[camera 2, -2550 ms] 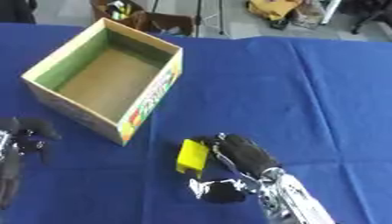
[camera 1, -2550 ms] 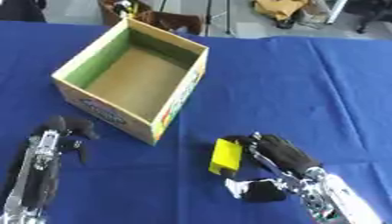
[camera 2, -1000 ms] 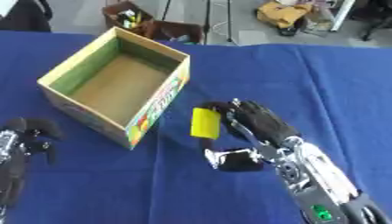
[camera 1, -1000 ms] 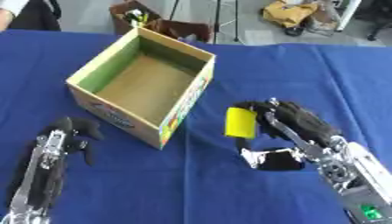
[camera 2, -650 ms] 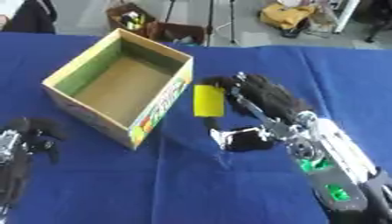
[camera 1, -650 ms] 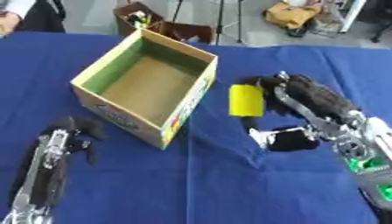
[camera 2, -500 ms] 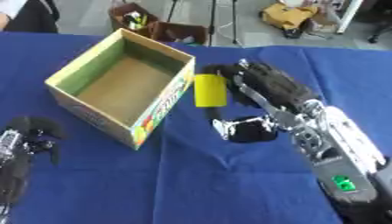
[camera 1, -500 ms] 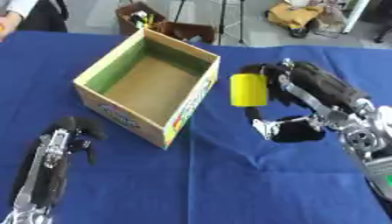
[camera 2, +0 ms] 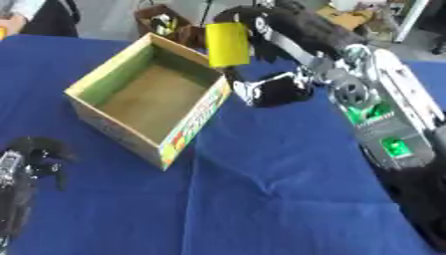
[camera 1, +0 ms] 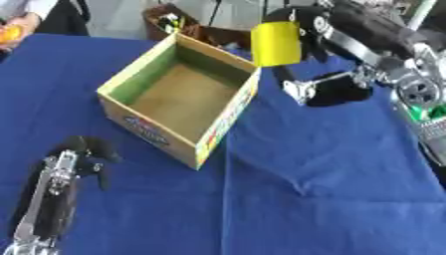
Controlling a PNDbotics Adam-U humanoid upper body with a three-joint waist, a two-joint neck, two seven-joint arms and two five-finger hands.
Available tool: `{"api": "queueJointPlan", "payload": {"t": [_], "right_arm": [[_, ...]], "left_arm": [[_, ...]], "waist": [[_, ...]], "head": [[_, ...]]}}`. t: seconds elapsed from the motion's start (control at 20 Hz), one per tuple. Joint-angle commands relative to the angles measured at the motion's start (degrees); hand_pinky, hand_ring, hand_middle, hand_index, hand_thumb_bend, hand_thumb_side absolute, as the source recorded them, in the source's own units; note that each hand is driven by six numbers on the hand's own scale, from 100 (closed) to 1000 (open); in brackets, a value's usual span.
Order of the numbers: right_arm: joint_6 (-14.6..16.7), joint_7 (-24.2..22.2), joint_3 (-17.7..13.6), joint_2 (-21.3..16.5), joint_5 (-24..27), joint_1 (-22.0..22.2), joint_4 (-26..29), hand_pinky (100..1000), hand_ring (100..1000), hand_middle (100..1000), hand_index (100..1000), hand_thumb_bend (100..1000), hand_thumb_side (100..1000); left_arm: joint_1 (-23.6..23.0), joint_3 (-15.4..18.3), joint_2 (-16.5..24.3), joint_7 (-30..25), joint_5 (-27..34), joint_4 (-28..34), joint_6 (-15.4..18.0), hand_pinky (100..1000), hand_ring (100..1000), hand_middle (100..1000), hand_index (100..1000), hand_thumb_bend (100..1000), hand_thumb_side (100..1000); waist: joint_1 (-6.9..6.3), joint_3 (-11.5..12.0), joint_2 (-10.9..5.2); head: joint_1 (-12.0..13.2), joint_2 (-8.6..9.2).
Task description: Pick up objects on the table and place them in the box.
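A blue cloth point(camera 1: 305, 169) covers the counter, with some folds in it. Beyond its far edge stands a dark container point(camera 1: 167, 21) with small colourful things inside. At the far left corner a person's sleeve point(camera 1: 26, 6) shows.

You are working in a lab or workshop space: blue cloth point(camera 1: 287, 199) over the table, tripod legs point(camera 1: 218, 12) and cardboard clutter point(camera 2: 353, 17) on the bare floor behind.
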State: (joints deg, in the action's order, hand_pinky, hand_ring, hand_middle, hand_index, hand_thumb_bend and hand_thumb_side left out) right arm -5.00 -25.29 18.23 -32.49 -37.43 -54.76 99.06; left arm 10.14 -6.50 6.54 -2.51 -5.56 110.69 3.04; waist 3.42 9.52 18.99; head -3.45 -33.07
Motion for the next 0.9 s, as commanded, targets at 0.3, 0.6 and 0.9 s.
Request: {"api": "queueJointPlan", "payload": {"t": [0.3, 0.6, 0.9], "right_arm": [[1.1, 0.0, 0.2, 4.1, -3.4, -9.7, -13.2, 548, 466, 170, 371, 100, 209], [3.3, 1.2, -0.2, 7.6, -7.6, -13.2, -23.0, 546, 468, 172, 368, 100, 214], [6.3, -0.3, -0.3, 11.0, -11.5, -16.2, -33.0, 542, 472, 179, 367, 100, 227]], "left_arm": [[1.2, -0.6, 0.4, -0.8, -0.1, 1.5, 0.3, 249, 544, 477, 614, 100, 948], [2.1, -0.8, 0.3, -1.1, -0.3, 1.7, 0.3, 249, 545, 478, 614, 100, 950], [3.0, -1.0, 0.2, -1.5, -0.8, 2.0, 0.4, 250, 546, 478, 615, 100, 956]], "waist": [[0.46, 2.9, 0.88], [1.07, 5.1, 2.24], [2.14, 7.7, 4.16]], "head": [[-2.4, 2.78], [-3.7, 4.05], [-5.3, 5.53]]}}
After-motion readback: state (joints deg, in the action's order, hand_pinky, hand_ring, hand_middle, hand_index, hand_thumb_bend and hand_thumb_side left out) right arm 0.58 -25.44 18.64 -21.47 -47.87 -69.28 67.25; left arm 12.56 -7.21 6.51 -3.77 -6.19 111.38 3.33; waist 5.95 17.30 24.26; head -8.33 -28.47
